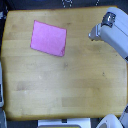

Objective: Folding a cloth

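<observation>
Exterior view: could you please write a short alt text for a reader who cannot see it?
A pink cloth lies flat and slightly turned on a wooden table, toward the exterior view's upper left. A grey-white robot arm reaches in from the upper right, apart from the cloth; its end effector cannot be made out clearly.

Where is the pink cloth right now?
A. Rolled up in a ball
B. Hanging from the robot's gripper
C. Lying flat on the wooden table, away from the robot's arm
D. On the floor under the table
C: the cloth lies spread flat on the wooden table, toward the exterior view's upper left, while the robot's arm is over on the exterior view's right, not touching it.
</observation>
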Robot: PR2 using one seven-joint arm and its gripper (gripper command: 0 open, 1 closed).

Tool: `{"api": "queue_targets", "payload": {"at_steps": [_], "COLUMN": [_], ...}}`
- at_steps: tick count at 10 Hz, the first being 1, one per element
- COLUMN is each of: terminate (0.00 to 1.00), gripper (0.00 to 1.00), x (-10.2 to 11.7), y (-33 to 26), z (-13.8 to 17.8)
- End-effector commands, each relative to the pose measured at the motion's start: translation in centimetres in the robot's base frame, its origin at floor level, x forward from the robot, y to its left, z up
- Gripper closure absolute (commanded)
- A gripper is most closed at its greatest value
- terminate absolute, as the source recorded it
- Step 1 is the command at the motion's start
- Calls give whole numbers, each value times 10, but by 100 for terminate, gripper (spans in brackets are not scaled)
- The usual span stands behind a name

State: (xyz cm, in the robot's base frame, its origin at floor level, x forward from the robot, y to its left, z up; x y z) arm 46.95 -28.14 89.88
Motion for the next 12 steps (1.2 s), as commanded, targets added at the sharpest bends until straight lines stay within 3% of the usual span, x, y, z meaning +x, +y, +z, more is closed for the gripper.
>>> {"api": "queue_targets", "payload": {"at_steps": [1, 6, 9, 12], "terminate": [0, 0, 0, 0], "gripper": [0, 0, 0, 0], "x": [0, 17, 29, 27], "y": [0, 31, 88, 127], "z": [-1, -23, -39, -54]}}
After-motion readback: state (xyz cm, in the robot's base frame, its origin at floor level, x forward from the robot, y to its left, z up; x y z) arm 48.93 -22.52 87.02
